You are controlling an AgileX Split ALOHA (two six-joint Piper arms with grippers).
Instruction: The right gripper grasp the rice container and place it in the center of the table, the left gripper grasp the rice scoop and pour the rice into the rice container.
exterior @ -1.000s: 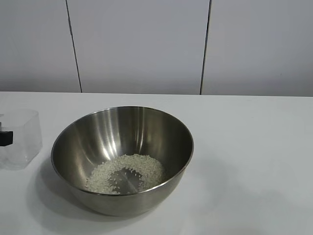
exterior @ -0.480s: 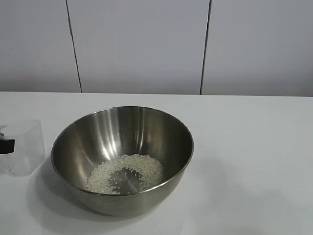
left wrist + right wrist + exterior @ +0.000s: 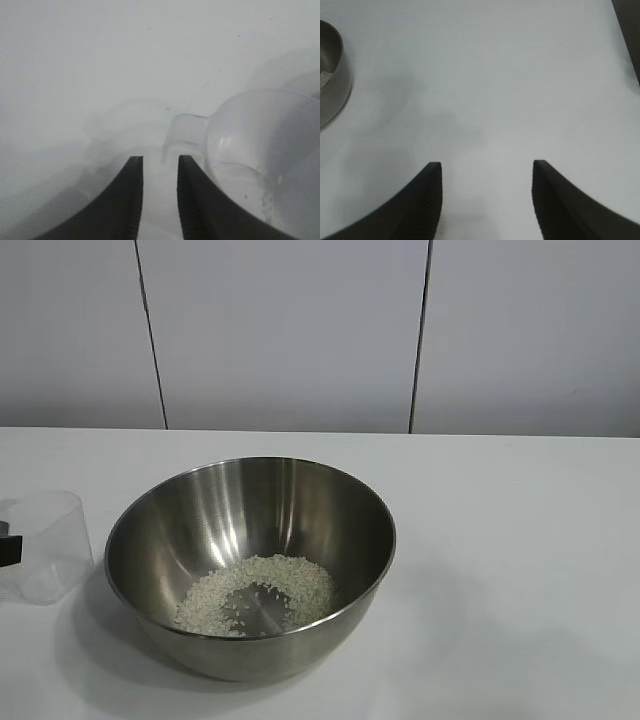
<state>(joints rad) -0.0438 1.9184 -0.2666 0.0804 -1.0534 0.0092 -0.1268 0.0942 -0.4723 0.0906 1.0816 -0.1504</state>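
Two containers concern us: the rice container [image 3: 250, 565], lower centre of the exterior view, holds the rice [image 3: 255, 595]; the rice scoop [image 3: 42, 545], at left edge, looks empty. We judge it light and slippery; grip its tab. The left gripper [image 3: 160, 165] is narrowly parted, holding nothing; the right gripper [image 3: 487, 170] gapes wide.

My left gripper [image 3: 158, 165] ends in two matte black fingers [image 3: 131, 200], long and tapering, with fine ridges along their inner edges. My right gripper [image 3: 486, 167] has the same black curved fingers [image 3: 425, 200], ribbed on the inside faces.
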